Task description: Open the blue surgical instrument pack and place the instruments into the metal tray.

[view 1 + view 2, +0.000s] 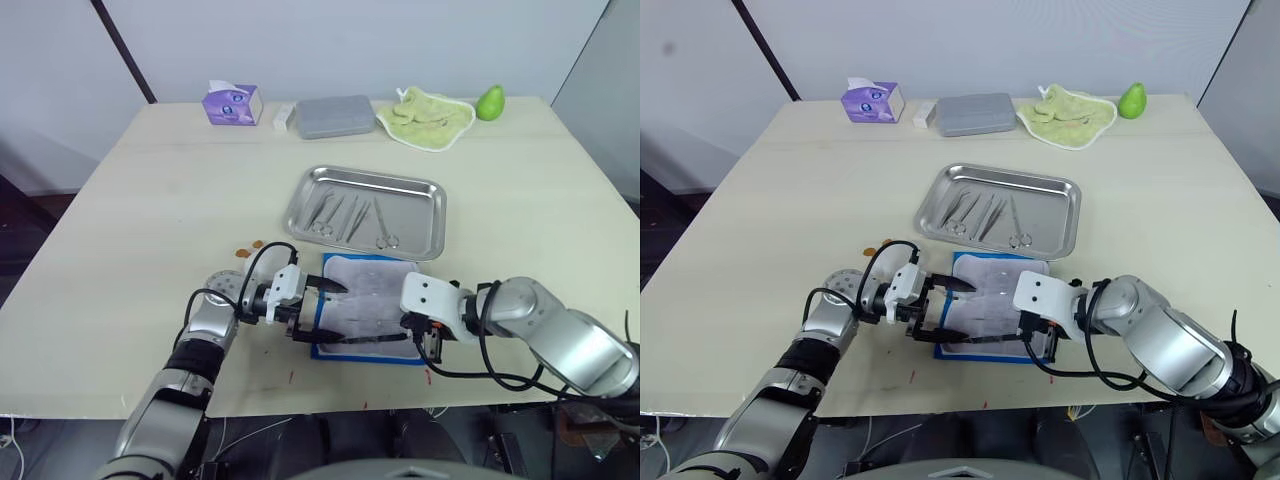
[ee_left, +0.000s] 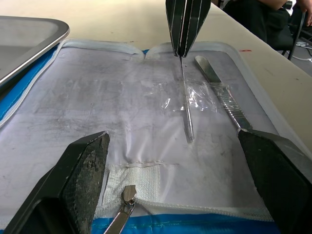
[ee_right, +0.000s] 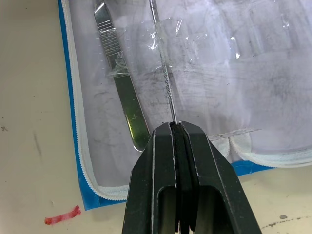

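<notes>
The blue surgical instrument pack lies open on the table, pale lining up, just in front of the metal tray. Several instruments lie in the tray. Two more rest on the lining: a flat scalpel handle and a thin steel probe under a clear strap. My right gripper is at the pack's right front corner, shut on the probe's end. My left gripper is open over the pack's left edge, its fingers spread wide above the lining with nothing between them.
Along the table's far edge stand a purple tissue box, a grey rectangular box, a green cloth and a green pear. The pack's zipper pull lies near my left gripper. The table's front edge is close behind both grippers.
</notes>
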